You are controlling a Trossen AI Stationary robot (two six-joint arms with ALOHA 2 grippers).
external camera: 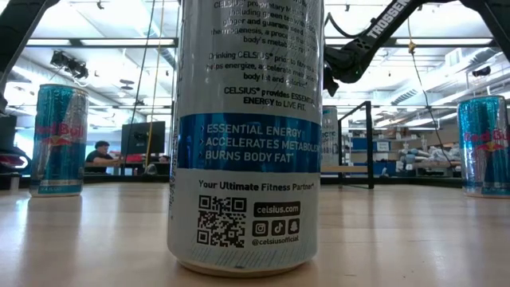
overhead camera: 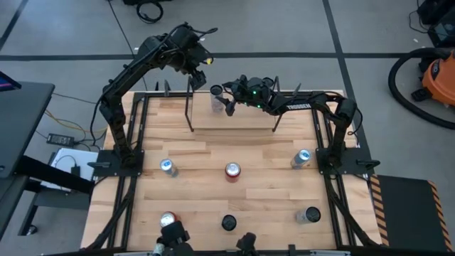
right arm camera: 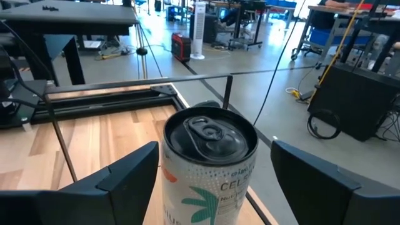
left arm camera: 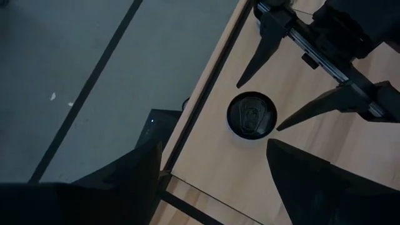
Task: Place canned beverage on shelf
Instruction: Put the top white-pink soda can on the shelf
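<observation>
Workshop clutter sits beyond the light-wood shelf, where my right gripper has its fingers spread either side of the white can, not touching it. If I swing away carelessly, a finger could clip the can and tip it. My left gripper hovers above, also spread; the can's base is cut off, so I cannot confirm its footing.
</observation>
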